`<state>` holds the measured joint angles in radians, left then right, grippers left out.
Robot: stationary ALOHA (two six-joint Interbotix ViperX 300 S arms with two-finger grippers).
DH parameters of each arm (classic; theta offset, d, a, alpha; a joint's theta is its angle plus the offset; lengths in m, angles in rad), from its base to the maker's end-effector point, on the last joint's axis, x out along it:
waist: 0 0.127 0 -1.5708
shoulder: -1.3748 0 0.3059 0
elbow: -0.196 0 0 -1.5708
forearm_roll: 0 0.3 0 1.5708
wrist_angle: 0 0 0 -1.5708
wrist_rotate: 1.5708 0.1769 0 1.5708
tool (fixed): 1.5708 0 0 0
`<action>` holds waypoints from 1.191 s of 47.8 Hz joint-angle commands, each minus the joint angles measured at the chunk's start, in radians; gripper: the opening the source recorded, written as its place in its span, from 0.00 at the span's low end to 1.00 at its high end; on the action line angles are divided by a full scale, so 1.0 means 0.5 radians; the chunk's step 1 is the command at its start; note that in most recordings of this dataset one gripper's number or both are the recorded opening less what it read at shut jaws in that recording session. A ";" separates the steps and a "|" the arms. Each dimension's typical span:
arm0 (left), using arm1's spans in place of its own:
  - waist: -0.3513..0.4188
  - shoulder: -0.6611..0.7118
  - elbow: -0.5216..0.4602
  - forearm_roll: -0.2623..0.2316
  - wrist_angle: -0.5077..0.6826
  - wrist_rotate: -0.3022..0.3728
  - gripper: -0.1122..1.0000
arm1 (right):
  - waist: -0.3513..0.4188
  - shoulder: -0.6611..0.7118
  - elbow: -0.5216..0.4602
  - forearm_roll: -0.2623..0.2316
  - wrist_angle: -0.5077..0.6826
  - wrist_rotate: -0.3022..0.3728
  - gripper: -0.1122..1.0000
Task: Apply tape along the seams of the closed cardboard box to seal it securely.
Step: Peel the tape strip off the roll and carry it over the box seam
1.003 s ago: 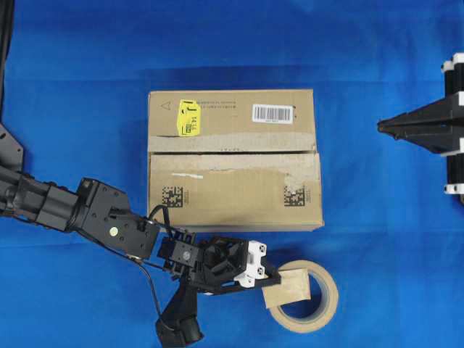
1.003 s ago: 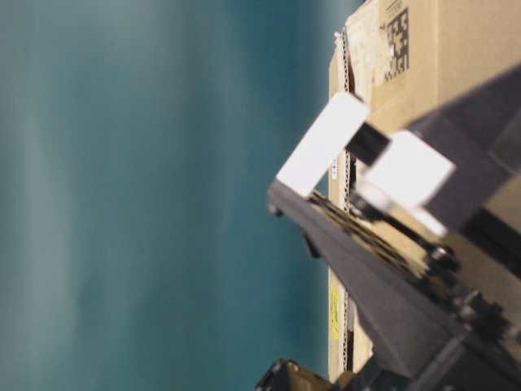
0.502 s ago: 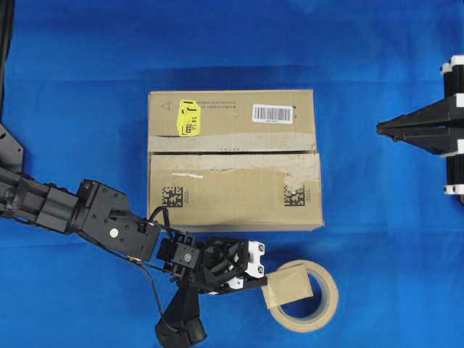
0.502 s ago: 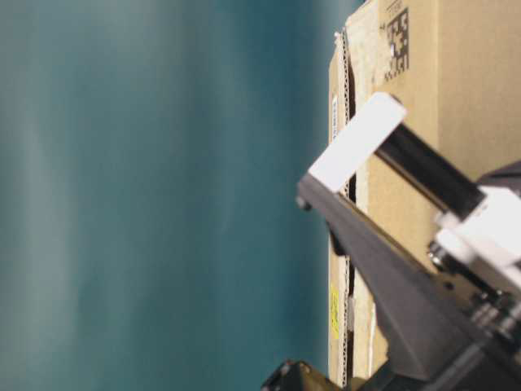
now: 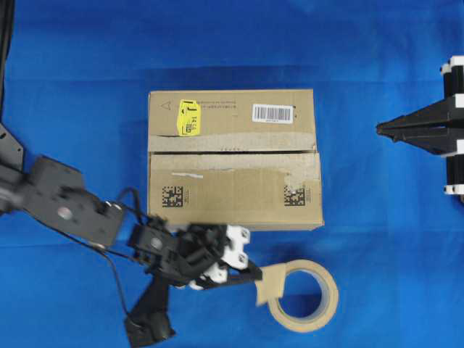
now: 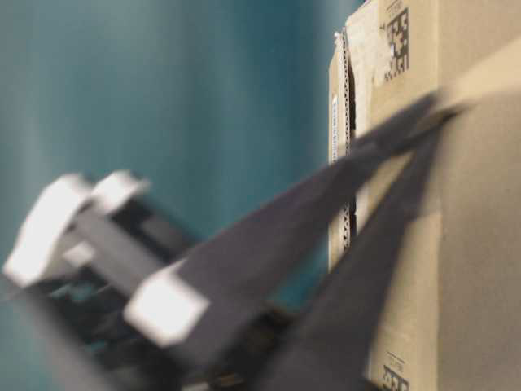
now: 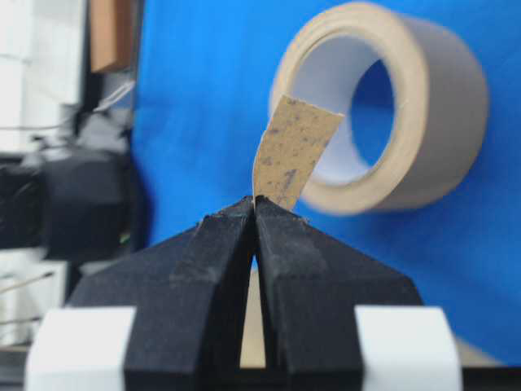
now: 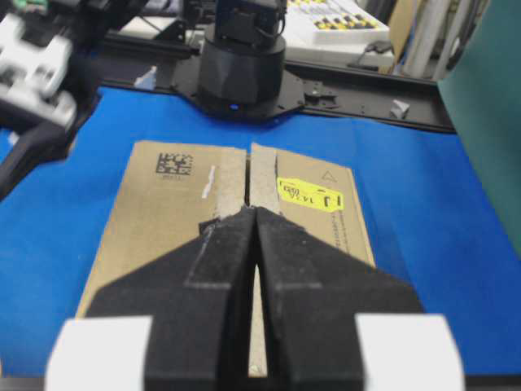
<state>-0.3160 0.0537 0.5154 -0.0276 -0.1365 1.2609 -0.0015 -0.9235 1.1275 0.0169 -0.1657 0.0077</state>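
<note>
The cardboard box (image 5: pixel 232 192) lies in the middle of the blue table, flaps closed. Its seam (image 5: pixel 232 152) is a dark slit running left to right between pale torn strips. Below the box's front edge, my left gripper (image 5: pixel 254 278) is shut on the tape (image 5: pixel 268 287), a small tan piece that bends up from the fingertips against the left edge of the tape roll (image 5: pixel 308 297). In the left wrist view the tape (image 7: pixel 293 153) stands up out of the closed jaws of the left gripper (image 7: pixel 256 200). My right gripper (image 5: pixel 380 129) hangs shut and empty to the right of the box.
The right wrist view looks along the box (image 8: pixel 155 228) and its seam (image 8: pixel 247 173), past the yellow sticker (image 8: pixel 309 194), to the left arm's base (image 8: pixel 242 61). The table-level view is blurred by the moving left arm, with the box (image 6: pixel 476 32) behind it.
The left gripper closed on the tape piece. It then drew back to the left and turned, bending the piece away from the roll. The right arm has not moved.
</note>
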 commanded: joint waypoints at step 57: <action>0.647 -0.488 0.420 -0.003 -0.089 0.245 0.10 | -0.061 0.018 -0.052 0.000 0.000 -0.015 0.12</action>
<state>0.0031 -0.1887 0.7271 -0.0276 -0.1825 1.3867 -0.0307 -0.9189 1.1275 0.0169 -0.1626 0.0015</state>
